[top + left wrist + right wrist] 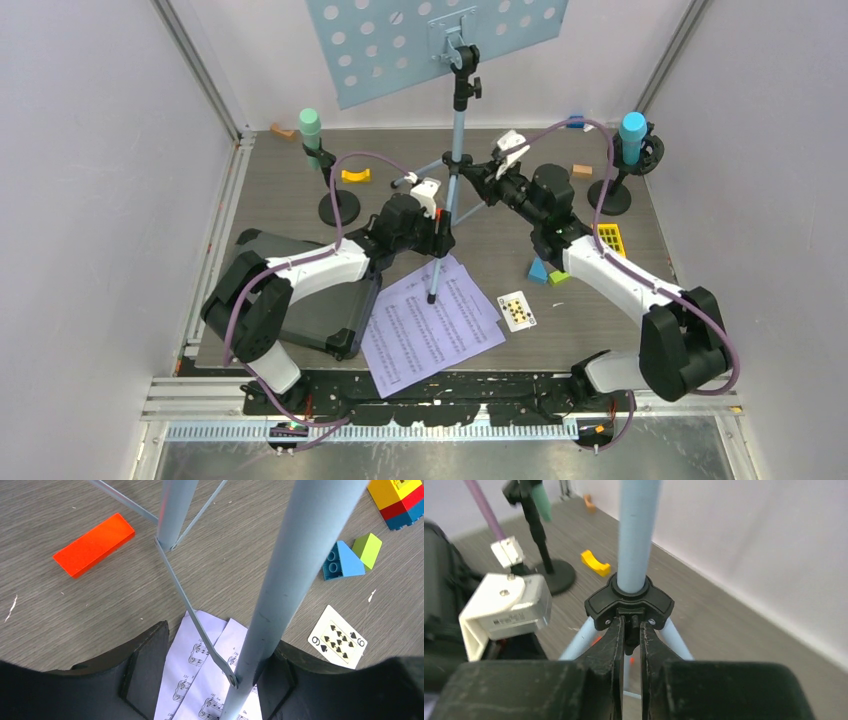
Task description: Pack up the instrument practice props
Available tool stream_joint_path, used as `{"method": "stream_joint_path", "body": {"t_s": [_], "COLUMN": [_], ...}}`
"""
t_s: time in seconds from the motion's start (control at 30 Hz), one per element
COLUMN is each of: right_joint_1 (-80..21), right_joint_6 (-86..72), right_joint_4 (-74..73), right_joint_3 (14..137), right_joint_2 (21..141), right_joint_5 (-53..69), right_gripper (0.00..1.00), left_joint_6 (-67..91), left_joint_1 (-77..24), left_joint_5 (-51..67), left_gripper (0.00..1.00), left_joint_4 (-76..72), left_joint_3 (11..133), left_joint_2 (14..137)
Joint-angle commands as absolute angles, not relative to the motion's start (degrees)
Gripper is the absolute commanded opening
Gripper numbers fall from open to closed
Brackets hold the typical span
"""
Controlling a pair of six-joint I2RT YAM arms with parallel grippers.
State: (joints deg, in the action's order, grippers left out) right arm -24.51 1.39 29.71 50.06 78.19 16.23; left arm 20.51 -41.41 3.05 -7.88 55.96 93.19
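Pale blue and perforated, the music rack (370, 50) stands upright on its tripod in the middle of the table, one foot planted on the lilac sheet-music pages (430, 330). We see our left gripper (215, 672) part open around the front tripod leg (300, 570), which touches one finger and leaves a gap beside the other. Our right gripper (629, 630) is pinched almost closed on the black collar (656, 602) where the legs join the pole. The green microphone (311, 128) and blue microphone (632, 135) stand on their poles near the far corners
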Motion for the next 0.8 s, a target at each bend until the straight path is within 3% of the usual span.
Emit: {"method": "stream_joint_path", "body": {"t_s": [0.0, 0.27, 0.4, 0.53, 0.63, 0.7, 0.77], "right_joint_1": [-26.76, -32.37, -33.63, -33.66, -33.66, -33.66, -33.66], "right_joint_6": [37.05, 68.21, 71.75, 68.21, 58.46, 52.25, 46.16], "right_joint_4": [13.12, 6.33, 7.35, 7.48, 8.63, 12.36, 15.7], "right_joint_3": [52.19, 51.8, 52.55, 53.32, 53.06, 51.92, 51.03], "right_joint_2": [74.79, 73.13, 72.59, 71.03, 68.45, 66.6, 64.93], "right_joint_5": [19.55, 8.3, 5.22, 5.93, 7.23, 8.92, 9.72], "right_gripper": [0.0, 0.0, 0.02, 0.26, 0.62, 0.74, 0.8], "left_joint_6": [19.36, 19.68, 19.56, 19.51, 19.68, 19.77, 19.77], "left_joint_1": [-41.68, -41.75, -41.84, -41.84, -41.84, -41.92, -42.0], "left_joint_5": [2.47, 2.8, 2.9, 2.83, 2.86, 2.5, 2.32], "left_gripper": [0.62, 0.62, 0.62, 0.62, 0.62, 0.62, 0.62], "left_joint_4": [-7.92, -7.85, -7.16, -6.95, -6.94, -6.92, -6.86], "left_joint_3": [56.19, 56.84, 57.5, 57.72, 57.81, 57.83, 57.85], "left_joint_2": [91.34, 92.4, 92.81, 92.71, 92.72, 92.8, 92.87]}}
